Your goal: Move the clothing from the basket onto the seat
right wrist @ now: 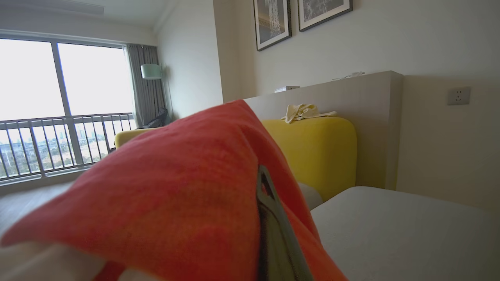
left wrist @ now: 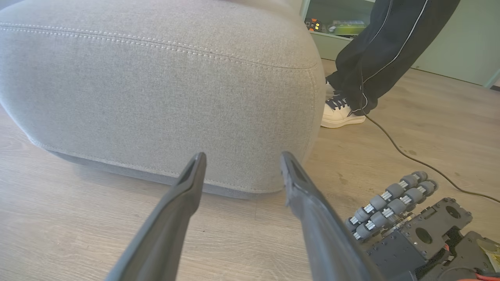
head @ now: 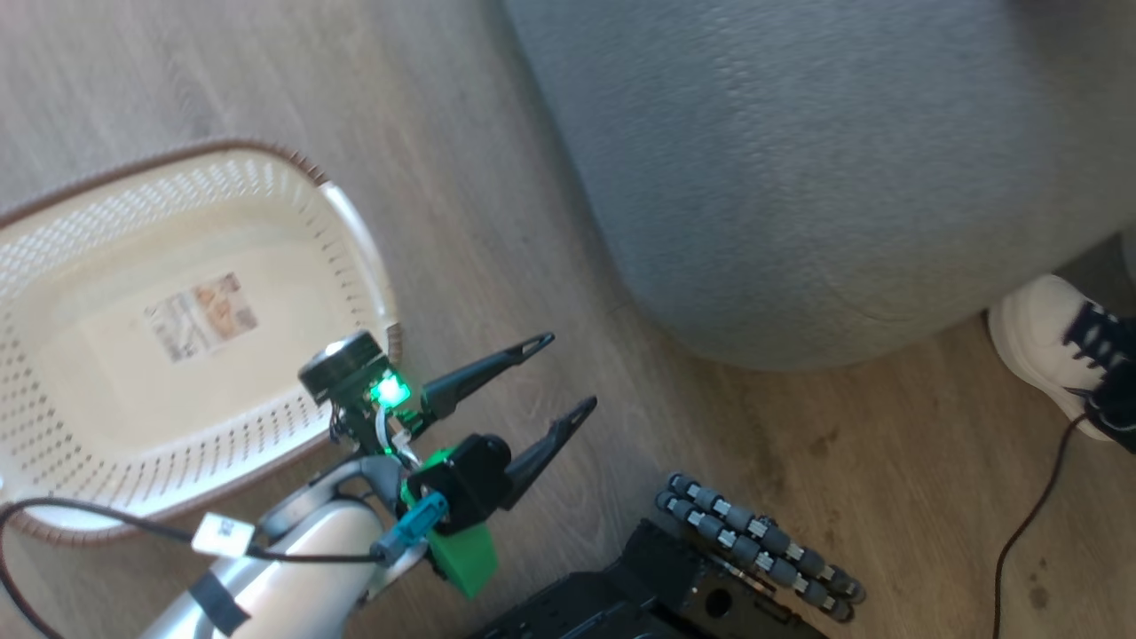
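In the head view we see the basket [head: 89, 231] on the wooden floor [head: 497, 222] at 9 o'clock, its pale bottom bare around a paper label [head: 202, 316]. The seat [head: 799, 177] fills 1 o'clock, apart from the basket. Our left gripper [head: 571, 371] hangs near the centre, at the basket's 4 o'clock corner, its two dark fingers spread wide with nothing between them, pointing toward 2 o'clock at the seat's rounded corner. A person's white shoe [head: 1038, 328] stands on the floor at 3 o'clock, just beside the seat, and our roller-wheeled base [head: 754, 541] sits at 5 o'clock.

In the right wrist view, our right gripper [right wrist: 261, 173] has its fingers together, clamped on the clothing [right wrist: 175, 187]. The red fabric drapes over them from 9 to 6 o'clock, raised above a pale seat cushion [right wrist: 390, 226] at 4 o'clock, with a yellow cushion [right wrist: 320, 152] behind it.
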{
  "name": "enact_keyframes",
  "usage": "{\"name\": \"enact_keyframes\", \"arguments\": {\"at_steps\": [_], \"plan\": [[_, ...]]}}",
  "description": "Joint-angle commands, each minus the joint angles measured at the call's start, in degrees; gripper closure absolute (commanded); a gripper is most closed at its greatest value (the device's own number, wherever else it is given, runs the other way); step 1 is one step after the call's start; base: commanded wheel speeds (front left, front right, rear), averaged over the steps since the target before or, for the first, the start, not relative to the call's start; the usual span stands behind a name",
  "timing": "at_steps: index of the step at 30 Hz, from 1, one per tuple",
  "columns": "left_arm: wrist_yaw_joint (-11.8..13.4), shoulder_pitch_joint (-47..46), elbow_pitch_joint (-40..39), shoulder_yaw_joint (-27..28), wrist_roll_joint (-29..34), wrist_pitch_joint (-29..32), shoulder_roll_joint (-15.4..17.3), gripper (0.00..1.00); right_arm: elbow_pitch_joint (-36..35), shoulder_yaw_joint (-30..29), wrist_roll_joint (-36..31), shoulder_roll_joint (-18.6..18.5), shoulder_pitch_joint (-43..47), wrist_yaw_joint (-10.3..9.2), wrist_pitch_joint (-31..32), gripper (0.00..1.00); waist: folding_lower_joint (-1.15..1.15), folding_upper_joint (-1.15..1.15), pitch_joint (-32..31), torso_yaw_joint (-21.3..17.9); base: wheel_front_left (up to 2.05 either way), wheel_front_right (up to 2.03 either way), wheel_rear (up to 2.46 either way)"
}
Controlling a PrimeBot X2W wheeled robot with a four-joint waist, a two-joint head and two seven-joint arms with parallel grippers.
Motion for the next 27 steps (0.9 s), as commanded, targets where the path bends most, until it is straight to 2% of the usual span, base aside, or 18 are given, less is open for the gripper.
{"name": "enact_keyframes", "arguments": {"at_steps": [1, 5, 14, 20, 27], "plan": [[0.18, -0.84, -2.04, 0.75, 0.52, -0.29, 0.28, 0.00, -1.35, -0.25, -0.91, -2.29, -1.42, -0.01, -0.28, 1.00, -0.01, 0.00, 1.58, 1.70, 0.00, 0.00, 0.00], [0.69, -2.19, -2.40, 0.92, 0.40, -0.29, -0.01, 0.00, 5.97, -0.41, -6.35, -3.75, -4.89, -0.01, -0.28, 1.00, -0.01, 0.00, 3.05, 3.67, 0.00, 0.00, 0.00], [1.47, -4.56, -2.81, 0.45, 0.24, -0.29, -1.03, 0.00, 20.67, -8.28, -17.13, -5.33, -9.02, -0.01, -0.28, 1.00, -0.01, 0.00, 5.77, 7.54, 0.00, 0.00, 0.00], [1.99, -5.17, -2.72, 0.21, -0.01, -0.29, -1.04, 0.00, 29.04, -15.47, -25.18, -5.15, -8.94, -0.01, -0.28, 1.00, -0.01, 0.00, 6.25, 8.36, 0.00, 0.00, 0.00], [2.31, -5.16, -2.57, -0.05, -0.35, -0.29, -0.69, 0.00, 35.38, -19.77, -28.17, -4.54, -10.14, -0.01, -0.28, 1.00, -0.01, 0.00, 5.94, 7.95, 0.00, 0.00, 0.00]]}}
